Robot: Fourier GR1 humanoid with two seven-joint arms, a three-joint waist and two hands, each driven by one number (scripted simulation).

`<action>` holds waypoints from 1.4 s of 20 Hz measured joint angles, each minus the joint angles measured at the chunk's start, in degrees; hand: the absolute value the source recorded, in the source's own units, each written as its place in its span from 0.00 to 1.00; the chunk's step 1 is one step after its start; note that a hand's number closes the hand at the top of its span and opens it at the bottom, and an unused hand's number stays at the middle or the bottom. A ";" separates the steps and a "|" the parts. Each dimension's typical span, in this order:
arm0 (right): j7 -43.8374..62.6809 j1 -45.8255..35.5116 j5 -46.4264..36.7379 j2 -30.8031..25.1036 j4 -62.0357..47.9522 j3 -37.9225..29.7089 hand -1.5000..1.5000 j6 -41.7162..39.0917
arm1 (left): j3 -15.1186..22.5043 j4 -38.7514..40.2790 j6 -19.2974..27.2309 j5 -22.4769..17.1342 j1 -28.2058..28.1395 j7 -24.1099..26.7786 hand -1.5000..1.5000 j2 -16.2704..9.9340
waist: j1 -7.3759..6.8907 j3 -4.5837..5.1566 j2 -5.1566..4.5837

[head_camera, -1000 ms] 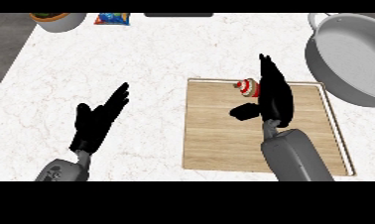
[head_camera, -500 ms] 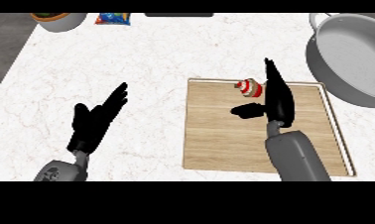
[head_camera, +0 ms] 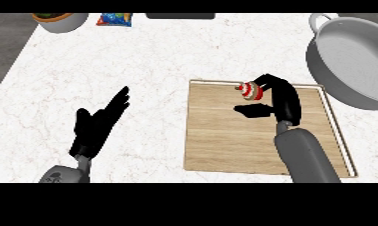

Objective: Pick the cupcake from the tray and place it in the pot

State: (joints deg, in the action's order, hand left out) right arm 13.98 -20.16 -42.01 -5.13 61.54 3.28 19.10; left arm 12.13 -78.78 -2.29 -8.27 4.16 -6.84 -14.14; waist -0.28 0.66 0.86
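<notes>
Right hand point(head_camera: 279, 97) curls at one cupcake point(head_camera: 249, 90) — one tray point(head_camera: 221, 140).

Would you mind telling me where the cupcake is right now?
In the head view, the cupcake sits near the far edge of the wooden tray, right of centre, with the right hand curling around it.

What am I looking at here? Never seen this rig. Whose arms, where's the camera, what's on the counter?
The view is from a humanoid robot's head, looking steeply down at a white marble counter. Two grey forearms with black hands enter from below. The left hand rests open on the counter. The right hand is over the wooden tray, fingers curling at the small red-and-white cupcake near the tray's far edge; it is not lifted yet. The grey pot, its destination, sits at the right. A bowl and a colourful packet lie along the far edge.
</notes>
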 measured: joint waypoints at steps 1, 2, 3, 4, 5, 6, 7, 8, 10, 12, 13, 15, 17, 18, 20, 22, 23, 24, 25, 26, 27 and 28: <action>-1.68 -0.26 0.62 0.16 -1.15 -0.65 1.00 0.82 | -0.25 0.12 -0.50 0.03 0.01 0.17 0.50 -0.27 | -0.02 0.10 0.10; -3.42 0.09 1.35 0.09 -1.19 -0.99 1.00 1.05 | -0.66 -0.45 -0.75 -0.17 0.09 -0.53 0.50 -0.50 | -0.05 0.12 0.16; -5.47 0.32 2.32 0.14 -1.42 -1.50 1.00 1.47 | -1.00 0.00 -0.72 -0.08 0.95 -0.75 0.50 -0.33 | -0.04 0.12 0.18; -6.76 0.30 2.84 0.48 -1.91 -1.86 1.00 2.15 | -1.46 1.00 -0.94 -0.08 1.61 -0.51 0.50 -0.22 | 0.03 0.15 0.18; -7.29 0.24 2.70 0.75 -2.16 -1.87 1.00 2.77 | -1.80 1.25 -1.34 -0.07 1.80 -0.50 0.50 -0.25 | 0.13 0.17 0.16; -8.62 0.36 2.72 0.53 -2.41 -1.94 1.00 3.16 | -1.48 0.09 -1.00 0.27 1.14 -1.01 0.50 0.13 | 0.07 0.14 0.15; -10.11 0.12 2.91 0.53 -3.08 -2.15 1.00 3.70 | -1.58 0.29 -1.08 0.51 1.26 -1.00 0.50 0.36 | 0.11 0.13 0.12; -12.90 1.21 4.87 -0.19 -1.96 -2.88 1.00 2.91 | -1.75 0.12 -1.04 0.52 1.25 -1.28 0.50 0.33 | 0.07 0.06 0.17; -18.70 3.79 10.94 -2.90 -0.42 -6.59 1.00 0.23 | -2.16 -0.23 -0.66 0.47 1.11 -1.66 0.50 0.21 | 0.85 -0.25 0.06; -22.70 6.47 17.25 -5.88 0.20 -11.14 1.00 -3.42 | -2.74 0.03 -0.24 0.22 0.26 -1.41 0.50 0.26 | 2.66 -0.69 -0.12; -24.13 7.53 20.26 -7.25 0.28 -13.44 1.00 -5.36 | -3.09 0.03 -0.06 0.08 -0.15 -1.33 0.50 0.15 | 3.53 -0.91 -0.09; -27.93 9.65 26.05 -10.83 0.19 -17.92 1.00 -10.23 | -3.46 0.04 0.30 0.05 -0.85 -1.09 0.50 0.09 | 4.70 -1.12 -0.12; -32.10 11.75 31.27 -15.16 -0.91 -22.49 1.00 -15.58 | -3.79 -0.09 0.34 -0.12 -1.35 -0.83 0.50 -0.05 | 5.03 -1.22 -0.29; -34.24 12.78 33.72 -17.38 -1.88 -24.79 1.00 -18.35 | -3.81 -0.30 0.25 -0.13 -1.81 -0.52 0.50 -0.14 | 4.85 -1.23 -0.36; -38.77 14.60 38.29 -21.34 -4.77 -29.11 1.00 -23.95 | -3.48 -0.43 0.30 0.09 -1.85 -0.24 0.50 0.19 | 4.39 -1.23 -0.61; -43.05 16.02 41.17 -26.08 -8.90 -32.90 1.00 -28.84 | -3.25 -0.58 -0.09 0.14 -1.41 -0.36 0.50 0.15 | 3.48 -1.21 -0.87; -45.64 17.00 41.90 -28.33 -11.18 -34.34 1.00 -31.02 | -3.02 -0.50 -0.30 0.22 -1.26 -0.23 0.50 0.29 | 3.02 -1.17 -0.95; -47.87 17.48 42.34 -30.58 -13.71 -35.60 1.00 -32.82 | -2.88 -0.32 -0.23 0.41 -0.51 -0.35 0.50 0.55 | 2.59 -1.15 -1.06; -49.85 17.51 42.42 -32.78 -16.44 -36.64 1.00 -34.06 | -2.76 -0.69 -0.42 0.44 -0.37 -0.64 0.50 0.46 | 1.97 -1.14 -1.11; -52.65 17.46 42.05 -34.13 -19.21 -37.26 1.00 -34.50 | -2.46 -0.09 -0.55 0.73 0.10 -0.43 0.50 0.77 | 1.54 -1.10 -1.17; -54.86 17.54 41.62 -35.86 -21.75 -37.84 1.00 -35.01 | -2.06 -0.34 -0.59 1.07 -0.02 -0.19 0.50 0.92 | 1.07 -1.11 -1.21; -56.67 16.97 41.07 -37.53 -24.29 -38.26 1.00 -35.08 | -1.90 -0.21 -0.72 1.27 0.24 -0.16 0.50 1.04 | 0.72 -1.08 -1.22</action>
State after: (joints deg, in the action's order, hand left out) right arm -42.68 -3.18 -0.94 -42.65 37.24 -34.99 -15.98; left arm 10.22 -78.98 -3.01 -7.01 4.41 -6.99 -13.10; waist 0.44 -0.42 -0.36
